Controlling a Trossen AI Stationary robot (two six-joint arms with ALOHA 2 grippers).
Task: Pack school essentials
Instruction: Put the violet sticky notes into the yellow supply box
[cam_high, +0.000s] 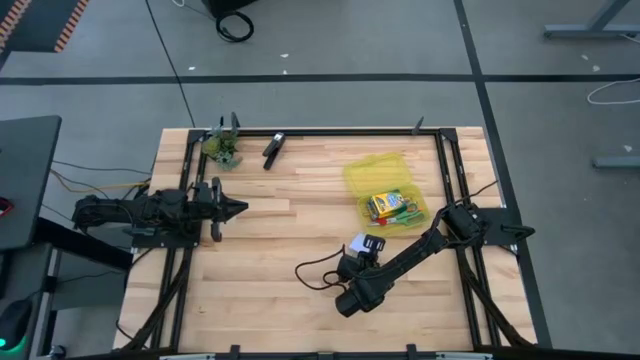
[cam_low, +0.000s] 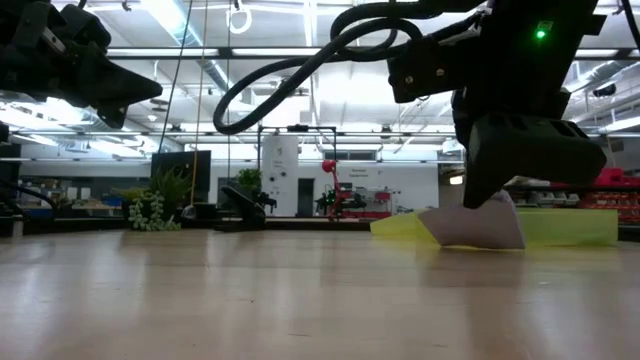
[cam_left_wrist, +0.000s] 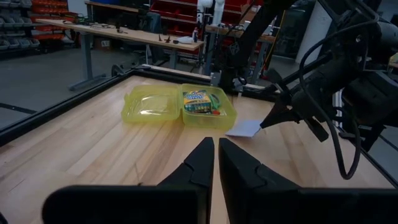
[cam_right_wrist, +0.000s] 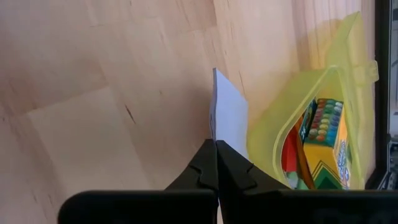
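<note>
Two arms are at the table. The right arm reaches from the table's right edge diagonally toward the front middle, w/ its gripper (cam_right_wrist: 216, 163) low over the wood. The fingers are closed on the edge of the pale blue note pad (cam_right_wrist: 228, 115), which stands tilted up, one side on the table. The pad is just beside the open yellow plastic case (cam_high: 388, 187). Inside the case lies the crayon box (cam_high: 387, 205), w/ green-handled scissors (cam_high: 409, 214) next to it.

The left arm waits at the left edge, stretched level toward the middle, its gripper (cam_left_wrist: 216, 163) narrow, fingers almost touching, holding nothing.

Only the high and low views show the black clip (cam_high: 273, 148) and the green leafy clump (cam_high: 224, 148) near the far edge. The low view shows the pad (cam_low: 472, 226) leaning under the right gripper.
</note>
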